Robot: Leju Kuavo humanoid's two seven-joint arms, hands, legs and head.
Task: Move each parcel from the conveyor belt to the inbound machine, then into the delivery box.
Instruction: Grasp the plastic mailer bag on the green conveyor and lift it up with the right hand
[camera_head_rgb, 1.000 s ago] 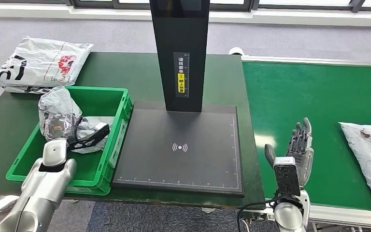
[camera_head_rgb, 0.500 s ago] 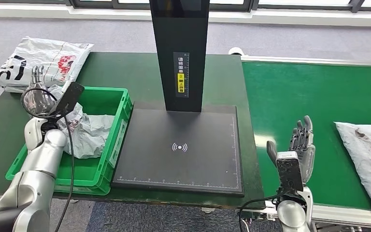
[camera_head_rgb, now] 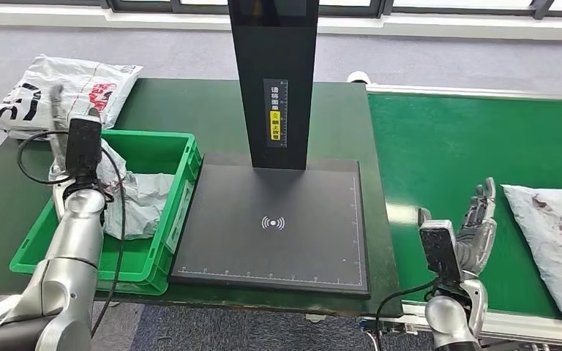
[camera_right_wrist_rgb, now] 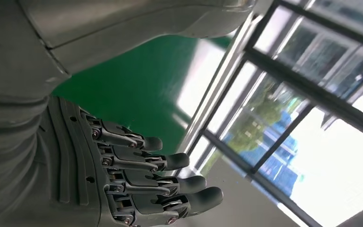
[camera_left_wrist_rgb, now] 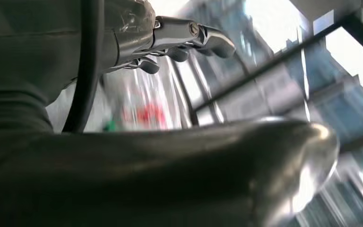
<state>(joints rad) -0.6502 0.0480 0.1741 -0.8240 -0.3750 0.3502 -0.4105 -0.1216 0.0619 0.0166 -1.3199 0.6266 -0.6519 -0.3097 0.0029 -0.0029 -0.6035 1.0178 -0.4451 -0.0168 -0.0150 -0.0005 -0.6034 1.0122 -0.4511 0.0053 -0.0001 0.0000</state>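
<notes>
A white parcel with dark red print (camera_head_rgb: 556,230) lies on the green conveyor belt (camera_head_rgb: 446,146) at the right. My right hand (camera_head_rgb: 477,225) is held upright just left of it, fingers slightly bent and close together, holding nothing; the right wrist view shows its fingers (camera_right_wrist_rgb: 142,175) against the belt and windows. A crumpled grey parcel (camera_head_rgb: 140,199) lies in the green delivery box (camera_head_rgb: 162,248). My left hand (camera_head_rgb: 61,115) is raised above the box's far left corner, empty, its fingers (camera_left_wrist_rgb: 189,35) extended. The black inbound machine (camera_head_rgb: 274,248) with its column (camera_head_rgb: 272,73) stands between box and belt, its plate bare.
Another white printed parcel (camera_head_rgb: 62,91) lies on the dark green table (camera_head_rgb: 190,106) behind the box. A cable (camera_head_rgb: 33,157) loops from my left wrist. The belt's metal frame (camera_head_rgb: 527,325) runs along the near right edge. Grey floor and windows lie beyond.
My left hand came up out of the box, leaving the grey parcel there. My right hand shifted right, closer to the belt parcel, which moved left a little.
</notes>
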